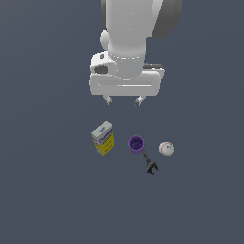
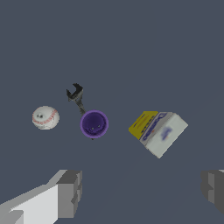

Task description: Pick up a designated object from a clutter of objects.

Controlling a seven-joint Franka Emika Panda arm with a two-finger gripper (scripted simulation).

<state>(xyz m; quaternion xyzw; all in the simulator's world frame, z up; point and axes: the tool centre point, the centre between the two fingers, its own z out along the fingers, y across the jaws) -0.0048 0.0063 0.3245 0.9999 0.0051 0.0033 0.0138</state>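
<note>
The white ball with red stitching [image 1: 166,149] lies on the grey floor at the exterior view's right end of the clutter; it also shows in the wrist view [image 2: 45,117]. Beside it are the purple cup [image 1: 136,144] [image 2: 94,124], the dark clamp-like tool [image 1: 149,164] [image 2: 75,97] and the yellow-and-white carton box [image 1: 103,138] [image 2: 158,131]. My gripper [image 1: 123,101] [image 2: 142,192] hangs open and empty well above the floor, over the area behind the box and cup. Its grey fingertips [image 2: 70,192] frame the wrist view.
The arm's white body [image 1: 131,43] fills the upper middle of the exterior view. Plain dark grey floor [image 1: 47,190] surrounds the four objects on all sides.
</note>
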